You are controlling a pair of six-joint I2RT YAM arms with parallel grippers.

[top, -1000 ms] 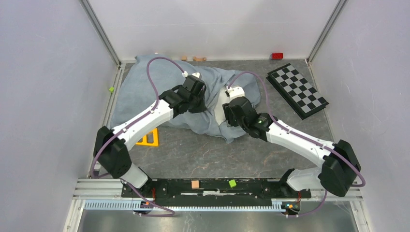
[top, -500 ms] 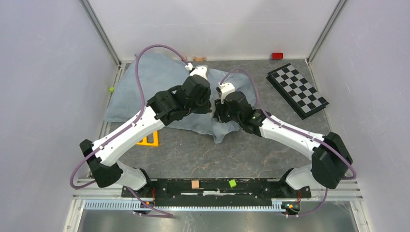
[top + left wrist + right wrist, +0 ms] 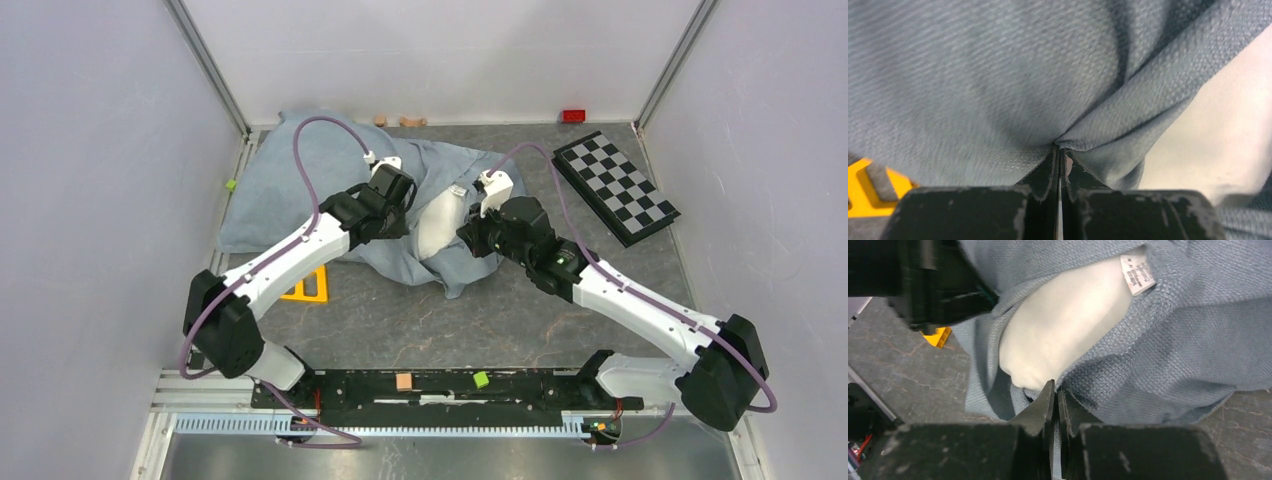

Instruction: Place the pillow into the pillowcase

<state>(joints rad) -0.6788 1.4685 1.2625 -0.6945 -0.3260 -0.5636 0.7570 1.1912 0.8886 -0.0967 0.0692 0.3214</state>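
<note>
The blue-grey pillowcase (image 3: pixel 300 175) lies crumpled at the back left of the table. The white pillow (image 3: pixel 437 222) shows through its opening between the two arms, mostly covered by the cloth. My left gripper (image 3: pixel 402 208) is at the opening's left side, shut on a pinched fold of pillowcase (image 3: pixel 1098 130); its fingertips meet (image 3: pixel 1059 150), with the pillow (image 3: pixel 1218 125) to their right. My right gripper (image 3: pixel 470 236) is at the opening's right side. Its jaws (image 3: pixel 1055 390) are shut on the pillowcase (image 3: pixel 1173 340) hem, just under the pillow (image 3: pixel 1068 325) and its sewn label (image 3: pixel 1137 272).
A black-and-white checkered board (image 3: pixel 615 185) lies at the back right, with a red block (image 3: pixel 573 115) behind it. A yellow frame piece (image 3: pixel 307 287) sits beside the left forearm. Small wooden pieces (image 3: pixel 405 121) rest by the back wall, and a green block (image 3: pixel 230 184) by the left rail.
The right gripper has closed on the pillowcase hem and risen. The left arm has pulled back toward the left with its fold. More white pillow now shows in the opening.
</note>
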